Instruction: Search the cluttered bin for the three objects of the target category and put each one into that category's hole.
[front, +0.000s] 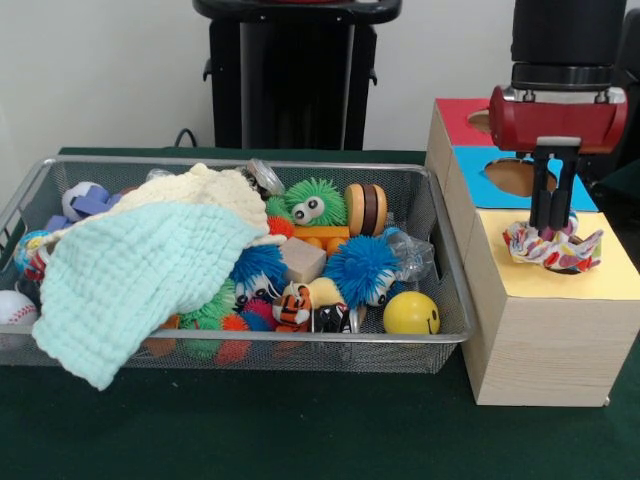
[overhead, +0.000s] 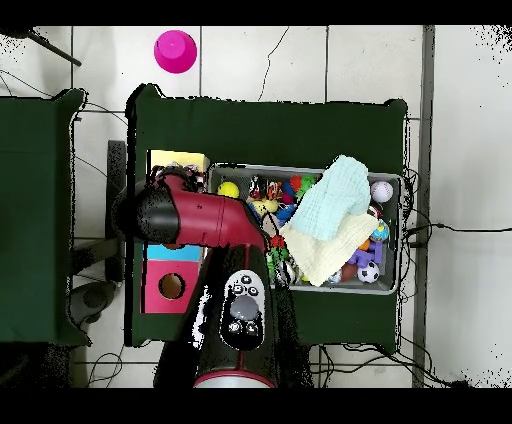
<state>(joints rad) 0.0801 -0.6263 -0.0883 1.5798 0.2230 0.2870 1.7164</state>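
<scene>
1. The bin (front: 440, 240), silver wire mesh, sits packed on the counter with cloths and spiky balls.
2. Yellow-topped wooden box (front: 610, 275): its hole is hidden by the wad.
3. Gripper (front: 553, 228) jaws pinch a crinkly film wad (front: 552, 248) on the yellow top; next, release it over the hole.

Your gripper (front: 552, 228) hangs at three o'clock, fingers pinching a crinkled plastic wad (front: 553, 248) over the yellow-topped box (front: 600, 275). At nine o'clock, the mesh bin (front: 448, 300) holds toys under a mint cloth (front: 135, 285).
</scene>
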